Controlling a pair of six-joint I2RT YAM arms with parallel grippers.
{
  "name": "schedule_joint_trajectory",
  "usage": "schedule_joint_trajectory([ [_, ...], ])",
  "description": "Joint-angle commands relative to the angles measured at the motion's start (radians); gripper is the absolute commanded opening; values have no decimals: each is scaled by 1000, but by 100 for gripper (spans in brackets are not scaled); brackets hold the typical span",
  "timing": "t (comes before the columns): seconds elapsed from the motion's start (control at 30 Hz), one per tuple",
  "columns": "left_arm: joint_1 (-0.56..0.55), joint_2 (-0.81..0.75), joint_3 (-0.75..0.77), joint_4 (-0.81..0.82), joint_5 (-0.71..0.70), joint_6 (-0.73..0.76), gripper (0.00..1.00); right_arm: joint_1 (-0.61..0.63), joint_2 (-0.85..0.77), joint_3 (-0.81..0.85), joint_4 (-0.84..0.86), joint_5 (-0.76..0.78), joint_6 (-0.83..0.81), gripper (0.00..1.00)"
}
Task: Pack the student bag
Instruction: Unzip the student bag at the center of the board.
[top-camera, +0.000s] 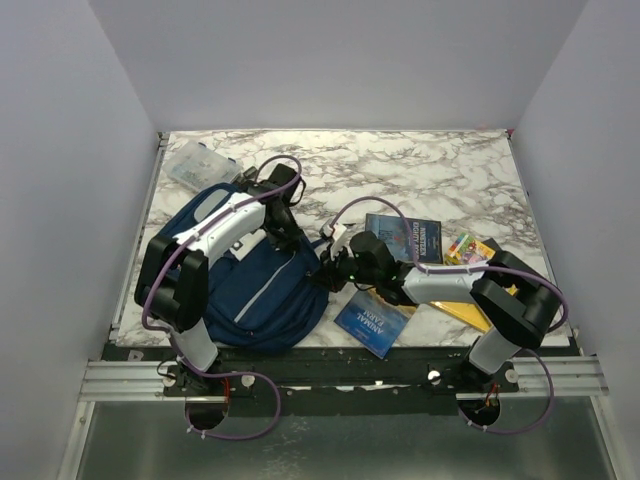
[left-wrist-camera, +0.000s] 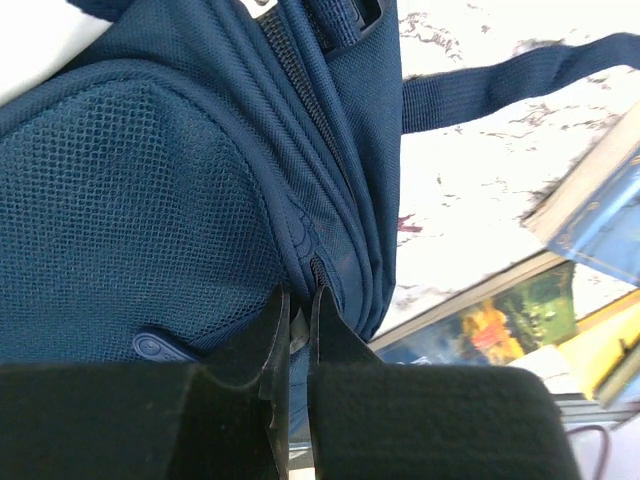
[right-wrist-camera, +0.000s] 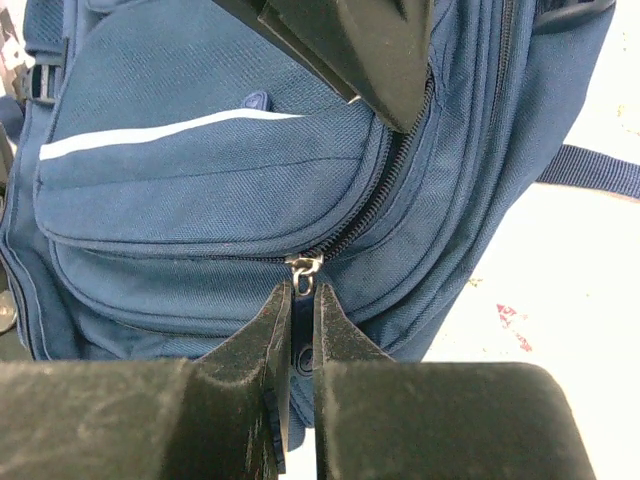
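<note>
**Both grippers at bag zippers**

The clear box (top-camera: 200, 165) sits in the far-left corner. The student bag (top-camera: 250, 290) lies left of centre, its near edge at the table's (top-camera: 440, 170) front rim. The left gripper (left-wrist-camera: 298, 295) is closed to a slit at a side zipper seam, with an unidentifiable pale sliver between the tips. The right gripper (right-wrist-camera: 303, 290) is pinched tight on the zipper pull (right-wrist-camera: 303, 268). Books (top-camera: 372, 320) crowd the bag's right edge. Open marble lies beyond, toward the far edge.
</note>
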Motion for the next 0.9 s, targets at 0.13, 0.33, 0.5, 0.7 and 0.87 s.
schedule_joint_trajectory([
  [0.13, 118, -83, -16, 185, -48, -154, 0, 153, -37, -15, -3, 70, 80, 0],
  [0.33, 128, -92, 2, 193, -54, -139, 0, 170, -4, -77, 94, 69, 167, 0],
  [0.5, 130, -138, 1, 193, -31, 26, 0, 148, -57, -78, 71, 132, 143, 0],
  [0.7, 127, -336, -171, 235, 29, 249, 57, 115, -37, -86, 110, 83, 145, 0],
  [0.87, 86, -459, -308, 209, 70, 301, 65, 109, -37, -98, 140, 60, 104, 0],
])
